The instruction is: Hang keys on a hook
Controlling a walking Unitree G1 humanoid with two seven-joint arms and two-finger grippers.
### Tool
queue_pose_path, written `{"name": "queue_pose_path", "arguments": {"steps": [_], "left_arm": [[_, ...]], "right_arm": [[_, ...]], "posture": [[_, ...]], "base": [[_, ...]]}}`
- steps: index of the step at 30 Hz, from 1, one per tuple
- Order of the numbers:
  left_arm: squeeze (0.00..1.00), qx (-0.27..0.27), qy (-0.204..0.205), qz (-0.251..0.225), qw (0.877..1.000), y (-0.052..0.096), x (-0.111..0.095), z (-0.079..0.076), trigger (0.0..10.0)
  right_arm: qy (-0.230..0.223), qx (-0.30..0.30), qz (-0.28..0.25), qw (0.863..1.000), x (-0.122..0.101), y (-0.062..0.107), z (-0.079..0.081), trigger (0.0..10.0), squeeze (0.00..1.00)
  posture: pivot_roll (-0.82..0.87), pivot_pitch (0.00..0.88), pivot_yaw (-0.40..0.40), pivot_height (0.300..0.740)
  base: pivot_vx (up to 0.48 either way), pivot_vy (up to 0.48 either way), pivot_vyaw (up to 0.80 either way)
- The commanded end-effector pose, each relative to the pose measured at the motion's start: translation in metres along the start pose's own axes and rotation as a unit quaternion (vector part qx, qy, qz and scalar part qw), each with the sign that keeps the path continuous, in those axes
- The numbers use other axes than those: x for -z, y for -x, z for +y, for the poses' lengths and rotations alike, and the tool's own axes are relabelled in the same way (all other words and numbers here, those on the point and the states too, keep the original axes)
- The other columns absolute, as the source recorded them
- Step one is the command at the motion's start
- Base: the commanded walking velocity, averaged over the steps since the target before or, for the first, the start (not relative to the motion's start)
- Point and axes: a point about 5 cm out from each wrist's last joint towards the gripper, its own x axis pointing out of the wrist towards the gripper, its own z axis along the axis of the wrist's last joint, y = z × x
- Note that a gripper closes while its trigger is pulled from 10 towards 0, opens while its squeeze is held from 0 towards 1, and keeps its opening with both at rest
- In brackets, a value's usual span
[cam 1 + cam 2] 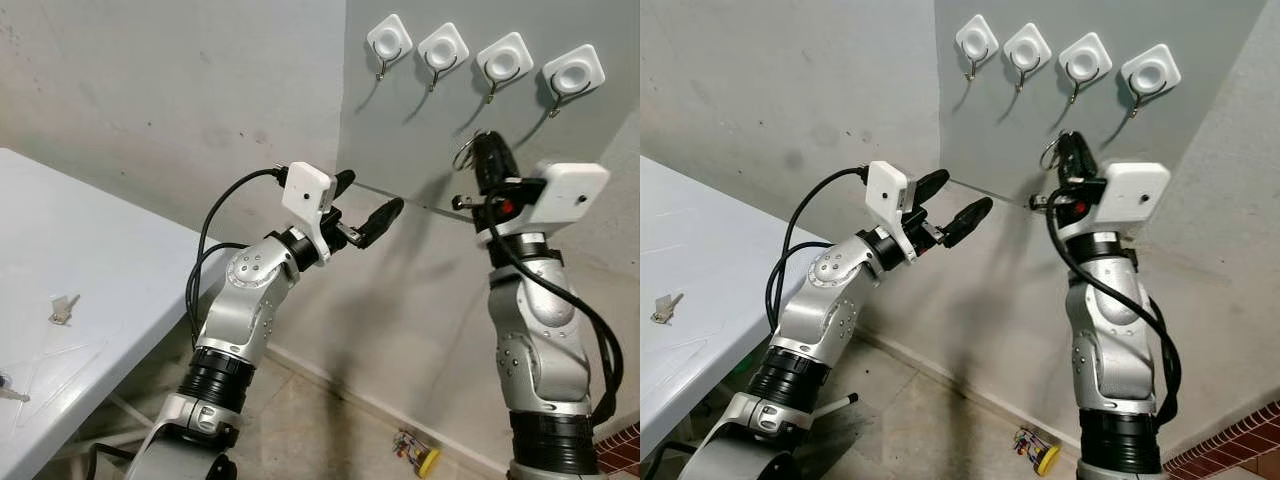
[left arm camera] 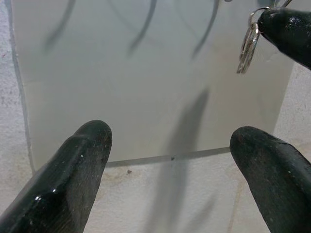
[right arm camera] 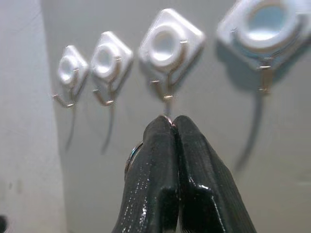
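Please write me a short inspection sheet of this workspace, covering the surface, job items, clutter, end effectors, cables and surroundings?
Surface: white table at the robot's left; grey wall panel ahead.
Job's things: four white hooks in a row on the panel, nothing hanging on them; key ring pinched in the right end effector, below the hooks.
Clutter: two spare sets of keys on the table; a small yellow object on the floor by the wall.
End effectors: right end effector shut on the key ring, raised under the third hook; left end effector open, raised, holding nothing.
Cables: black cable looping from the left wrist camera; another along the right arm.
Surroundings: plastered corner walls, tiled floor.
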Motion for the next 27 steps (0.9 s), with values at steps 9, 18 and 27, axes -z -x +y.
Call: {"name": "queue_pose_path", "arguments": {"steps": [9, 18, 27], "left_arm": [[0.0, 0.03, -0.013, -0.01, 0.999, -0.006, -0.008, -0.011, 10.0], [0.0, 0.046, -0.009, -0.013, 0.999, -0.007, -0.01, -0.015, 10.0], [0.0, 0.042, -0.011, -0.012, 0.999, -0.008, -0.012, -0.012, 10.0]], "right_arm": [[-0.017, 0.037, -0.042, 0.998, -0.018, -0.005, -0.011, 10.0, 0.0], [-0.02, 0.048, -0.05, 0.997, -0.022, 0.001, -0.015, 10.0, 0.0], [-0.022, 0.051, -0.046, 0.997, -0.022, 0.013, -0.019, 10.0, 0.0]], "posture": [[-0.1, 0.054, 0.041, 0.74], [-0.1, 0.056, 0.049, 0.74], [-0.1, 0.061, 0.052, 0.74]], "base": [[0.0, 0.0, 0.0], [0.0, 0.0, 0.0], [0.0, 0.0, 0.0]]}}
